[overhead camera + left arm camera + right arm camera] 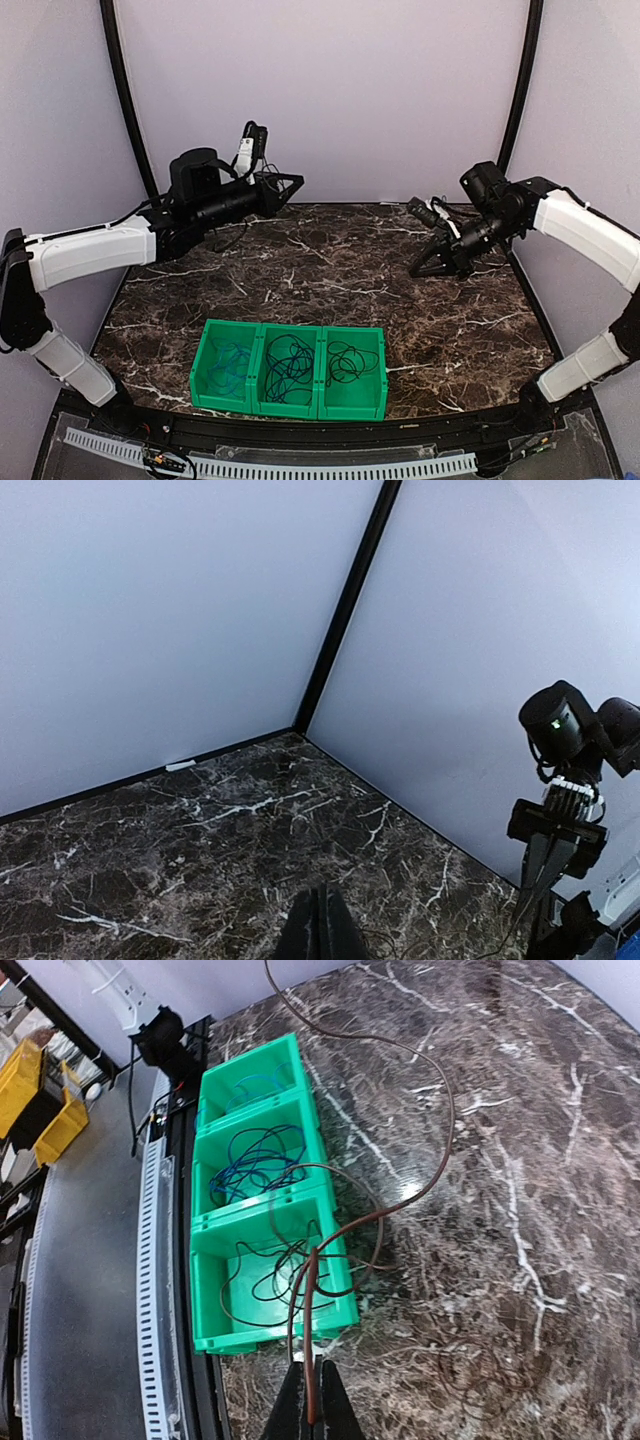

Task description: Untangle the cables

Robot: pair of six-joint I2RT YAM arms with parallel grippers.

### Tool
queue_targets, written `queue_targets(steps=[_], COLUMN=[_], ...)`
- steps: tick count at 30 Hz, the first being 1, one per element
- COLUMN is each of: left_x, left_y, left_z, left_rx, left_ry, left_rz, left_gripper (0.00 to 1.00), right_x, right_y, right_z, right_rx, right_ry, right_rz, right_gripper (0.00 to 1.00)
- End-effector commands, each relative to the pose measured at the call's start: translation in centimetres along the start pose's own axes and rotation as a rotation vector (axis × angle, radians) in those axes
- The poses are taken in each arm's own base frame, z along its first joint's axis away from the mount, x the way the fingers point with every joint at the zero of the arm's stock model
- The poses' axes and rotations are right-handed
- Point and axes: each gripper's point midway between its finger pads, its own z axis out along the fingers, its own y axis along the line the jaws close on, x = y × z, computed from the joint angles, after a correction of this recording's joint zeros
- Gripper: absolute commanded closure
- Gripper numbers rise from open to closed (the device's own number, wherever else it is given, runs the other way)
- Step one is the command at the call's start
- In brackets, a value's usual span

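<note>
From above, the green bins (290, 400) sit at the table's (480, 330) 6 o'clock edge with cables (290, 362) coiled inside, and open marble lies behind them. The left gripper (297, 182) hangs at 11 o'clock and the right gripper (417, 269) at 2 o'clock.

In the left wrist view, the fingers (300, 940) are pressed together, facing the corner post (345, 600) (a white strip (180, 766) at the wall's foot is too small to read).

In the right wrist view, the fingers (290, 1415) pinch a brown cable (309, 1310) that loops over the marble at 3 o'clock of the bins.

Three green bins (288, 405); perhaps four cables (310, 1310), coils overlapping.
</note>
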Motion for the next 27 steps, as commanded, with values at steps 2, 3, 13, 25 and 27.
queue_targets(steps=[2,3,13,25,27], left_x=[-1.1,-0.5,5.2,6.5,7.1], left_y=[-3.5,-3.6,-5.6,-4.8,-5.0], left_z=[-3.0,-3.2,-5.5,-7.9,-8.0], left_rx=[0.04,0.037,0.03,-0.068,-0.058], left_ry=[0.048,0.073,0.227,0.244,0.263], left_rz=[0.011,0.004,-0.059,-0.056,-0.062], left_gripper=[1.0,1.0,1.0,1.0,1.0], right_x=[1.8,2.3,5.4,6.4,7.4], right_y=[1.7,1.9,3.7,5.1,3.8], right_z=[3.5,4.2,10.5,12.9,13.7], right_rx=[-0.106,-0.122,-0.257,-0.235,-0.188], right_ry=[0.094,0.115,0.26,0.373,0.402], right_rz=[-0.027,-0.026,-0.017,-0.071,-0.053], right_gripper=[1.0,1.0,1.0,1.0,1.0])
